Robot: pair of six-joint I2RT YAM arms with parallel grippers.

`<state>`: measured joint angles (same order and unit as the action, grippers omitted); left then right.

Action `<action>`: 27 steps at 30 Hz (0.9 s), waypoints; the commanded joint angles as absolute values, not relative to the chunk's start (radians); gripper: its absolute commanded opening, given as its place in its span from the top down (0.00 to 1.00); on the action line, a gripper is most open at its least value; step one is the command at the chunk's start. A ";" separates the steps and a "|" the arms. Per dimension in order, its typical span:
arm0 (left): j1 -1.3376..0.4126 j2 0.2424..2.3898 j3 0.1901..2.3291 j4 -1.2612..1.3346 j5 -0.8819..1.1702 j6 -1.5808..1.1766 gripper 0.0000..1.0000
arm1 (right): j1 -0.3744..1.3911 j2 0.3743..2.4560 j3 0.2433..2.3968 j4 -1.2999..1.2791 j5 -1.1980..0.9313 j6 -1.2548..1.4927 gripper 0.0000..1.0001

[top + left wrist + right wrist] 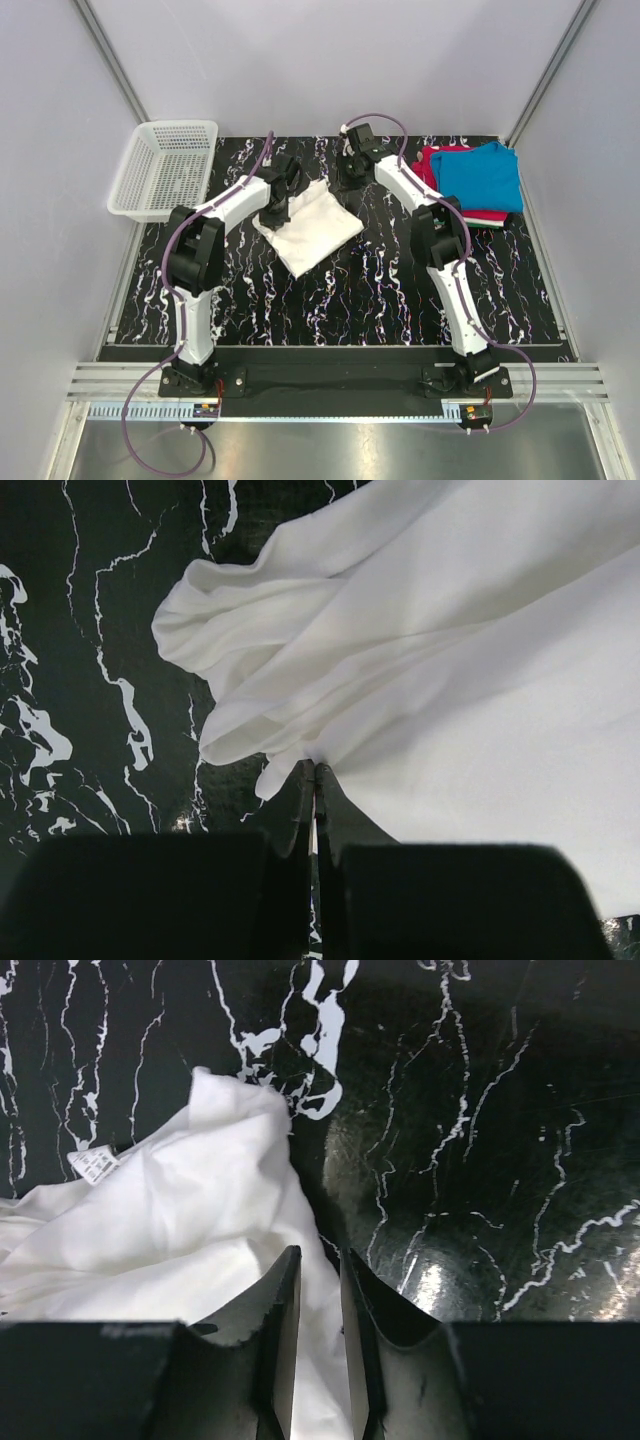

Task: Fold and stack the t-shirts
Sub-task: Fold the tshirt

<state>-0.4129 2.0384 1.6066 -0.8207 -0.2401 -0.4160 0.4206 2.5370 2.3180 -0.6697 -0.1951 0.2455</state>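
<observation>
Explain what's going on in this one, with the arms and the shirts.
Both hands are on a white t-shirt lying partly folded mid-table. The left hand is shut, pinching its edge. The right hand sits at its far edge with fingers slightly parted. A blue t-shirt already lies folded on a red t-shirt at the right.

White mesh basket [128, 182] at far-left corner, black marbled tabletop [350, 290]
</observation>
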 commanded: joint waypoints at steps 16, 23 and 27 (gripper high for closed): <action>-0.388 1.766 1.681 -0.954 -0.337 -0.426 0.89 | 0.397 2.129 2.151 -0.667 -0.267 0.262 0.74; -0.388 1.813 1.701 -1.006 -0.376 -0.411 0.67 | 0.397 2.069 2.043 -0.664 -0.285 0.264 0.75; -0.388 1.821 1.715 -0.991 -0.297 -0.423 0.62 | 0.397 2.066 2.007 -0.647 -0.371 0.287 0.76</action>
<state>-0.3927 1.8133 1.6825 -0.9955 -0.3370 -0.4187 0.3973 2.1029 2.0335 -0.6727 -0.2756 0.2646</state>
